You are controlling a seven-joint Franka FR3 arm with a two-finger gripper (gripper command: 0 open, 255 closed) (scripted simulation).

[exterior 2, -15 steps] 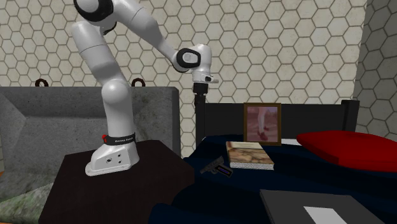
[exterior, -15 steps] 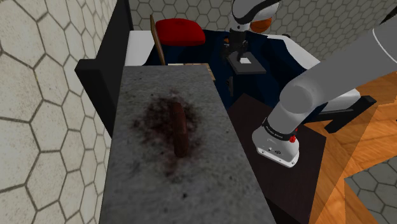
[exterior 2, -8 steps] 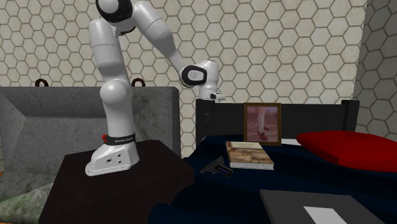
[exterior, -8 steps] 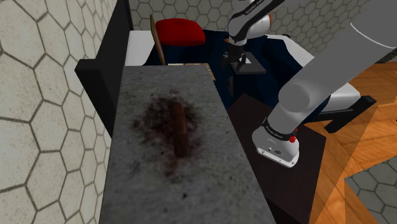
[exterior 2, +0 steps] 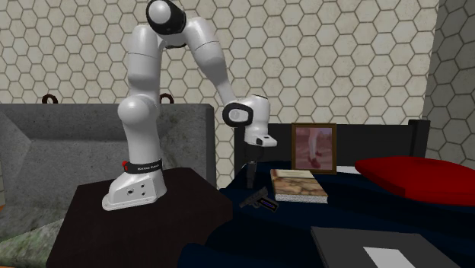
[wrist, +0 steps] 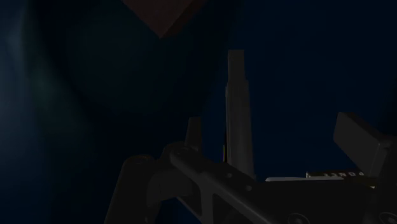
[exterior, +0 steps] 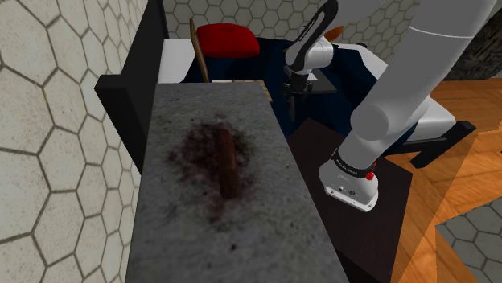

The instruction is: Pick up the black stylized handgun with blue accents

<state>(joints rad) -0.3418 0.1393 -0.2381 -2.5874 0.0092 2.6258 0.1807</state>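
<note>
Second exterior view: over the last second the arm has folded forward and down. The end effector [exterior 2: 250, 173] was up by the wall and is now low over the bed [exterior 2: 358, 209]. It hangs pointing down just above the handgun [exterior 2: 256, 202], slightly toward that view's left of it, with a gap between them.

The handgun hasn't moved. It lies flat on the dark blue cover near the bed's edge, just beside the book [exterior 2: 298, 186] and in front of the framed picture [exterior 2: 314, 149]. The red pillow [exterior 2: 415, 179] is well apart and not a concern.

Shoulder view agrees: the end effector is down at the bed edge, past the stand [exterior: 354, 241].

End effector state: it has hold of nothing, since the handgun rests on the cover. How far open it is, I can't tell. It's a thin dark shape from outside, and the wrist view is too dim to read.

My read is that the approach is mostly done. What's left is a small lateral correction, the final drop, then close and lift. The risks are that the handgun sits low and flat on the cover, and the book is close enough to get clipped on the way down.
</note>
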